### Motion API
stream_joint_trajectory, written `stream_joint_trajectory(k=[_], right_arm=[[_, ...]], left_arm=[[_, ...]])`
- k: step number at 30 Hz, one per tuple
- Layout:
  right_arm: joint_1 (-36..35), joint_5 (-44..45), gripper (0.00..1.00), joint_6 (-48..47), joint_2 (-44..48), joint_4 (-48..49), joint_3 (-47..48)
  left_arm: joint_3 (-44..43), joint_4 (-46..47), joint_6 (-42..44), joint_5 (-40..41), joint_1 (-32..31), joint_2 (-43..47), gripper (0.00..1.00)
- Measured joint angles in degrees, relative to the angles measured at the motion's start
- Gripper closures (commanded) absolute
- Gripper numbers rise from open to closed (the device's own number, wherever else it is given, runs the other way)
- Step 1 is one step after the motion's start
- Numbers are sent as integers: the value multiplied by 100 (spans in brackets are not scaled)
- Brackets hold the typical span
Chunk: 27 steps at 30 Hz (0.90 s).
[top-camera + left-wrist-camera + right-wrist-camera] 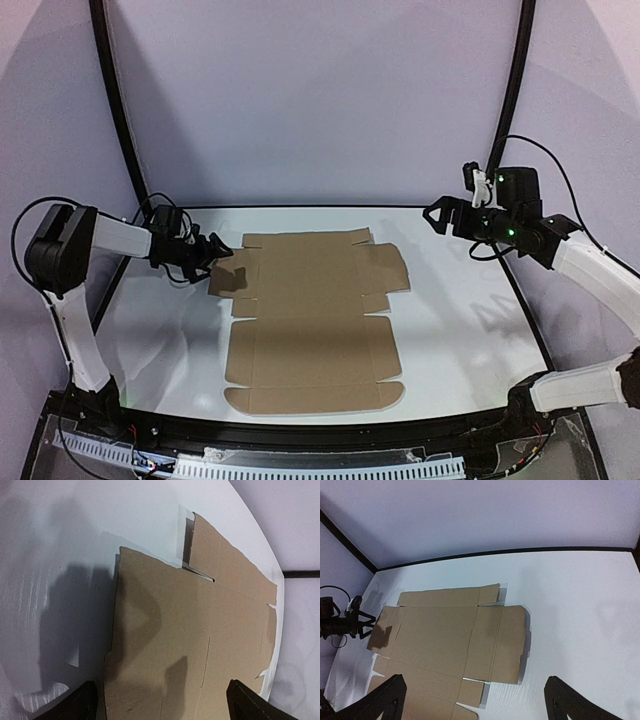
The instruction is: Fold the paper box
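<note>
The paper box point(310, 320) lies flat and unfolded on the white table point(460, 330), a brown die-cut sheet with flaps and creases. My left gripper point(215, 250) hovers low at the sheet's far left flap, open. In the left wrist view its black fingertips point(82, 704) stand wide apart with the paper box point(200, 630) beneath and between them. My right gripper point(445, 215) is raised off to the far right, open and well clear of the sheet. In the right wrist view the paper box point(450, 635) lies below the right gripper point(477, 702), and the left gripper point(357, 625) shows at the sheet's left edge.
Black curved frame posts point(115, 110) point(518, 90) rise at the back corners against a purple backdrop. The table's black rim point(300, 207) runs along the far edge. Bare white surface lies right of the sheet point(580, 620).
</note>
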<state>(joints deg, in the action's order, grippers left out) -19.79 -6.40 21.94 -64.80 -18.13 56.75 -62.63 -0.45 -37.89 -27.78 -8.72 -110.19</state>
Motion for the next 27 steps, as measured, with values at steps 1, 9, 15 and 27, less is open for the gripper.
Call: stream_joint_trajectory(k=[1,9,15,27], right_arm=[[0,-5,2,-15,24,6,0],[0,-85,2,-44,60,15,2],[0,-237,2,-43,60,52,2],[0,-1073,2,-1035,-14,-36,414]], left_arm=[[0,-6,87,-57,16,-9,11],[-153,207,450,-988,91,-427,50],[-196,436,493,-1551,90,-756,87],[-249,724,1144,-2253,-106,-172,99]])
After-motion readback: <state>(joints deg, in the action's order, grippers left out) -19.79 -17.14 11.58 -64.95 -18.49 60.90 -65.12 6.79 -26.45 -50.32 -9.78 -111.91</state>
